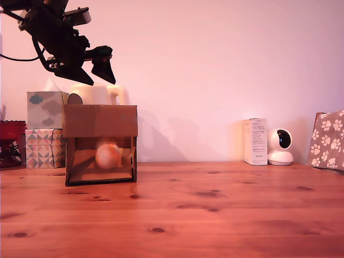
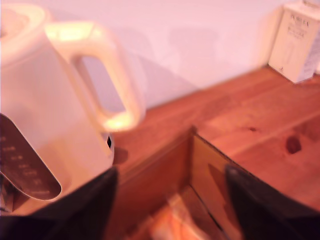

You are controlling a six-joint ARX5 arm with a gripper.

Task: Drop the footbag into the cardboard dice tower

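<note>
The cardboard dice tower [image 1: 100, 120] stands on the wooden table at the exterior view's left, brown with a solid upper panel and an open lower front. The footbag [image 1: 108, 156], a blurred orange and white ball, shows inside that open lower part. My gripper [image 1: 92, 72] hangs open above the tower's top, its dark fingers [image 1: 104, 67] spread with nothing between them. In the wrist view the open gripper [image 2: 170, 200] looks down into the tower's open top [image 2: 192, 150], where a blurred orange and white shape [image 2: 172, 222] shows.
A cream kettle [image 1: 97, 94] stands just behind the tower, close to the gripper. Patterned tissue boxes [image 1: 45, 129] and a red bowl [image 1: 11, 130] are at the far left. A white carton [image 1: 255, 141], a small white camera [image 1: 280, 147] and a paw-print box [image 1: 328, 140] line the right.
</note>
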